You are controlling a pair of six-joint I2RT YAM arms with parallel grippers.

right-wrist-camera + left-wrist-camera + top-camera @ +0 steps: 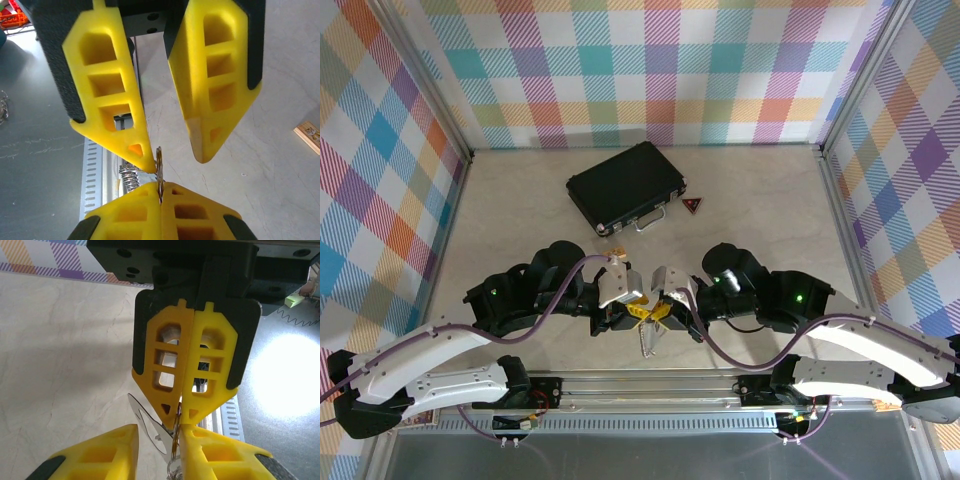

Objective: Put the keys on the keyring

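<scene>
My right gripper (161, 189) is shut on a thin dark ring seen edge-on, the keyring (159, 162). It meets my left gripper (628, 316) above the table's near edge. In the left wrist view, a flat silver key (148, 426) and small silver loops hang beside the keyring (175, 436), between the spread fingers of my left gripper (158, 436). The left gripper (176, 162) is open, with one fingertip (146, 162) against the ring. A silvery coil of the keys (129, 177) shows behind that tip. From above, the keys (648, 342) dangle below both grippers, the right gripper (665, 312) pinching from the right.
A black case (625, 187) lies at the back centre with a small red triangle (692, 206) beside it. A small tan block (308, 135) rests on the table just behind the grippers. The metal rail (650, 385) runs along the near edge under the arms.
</scene>
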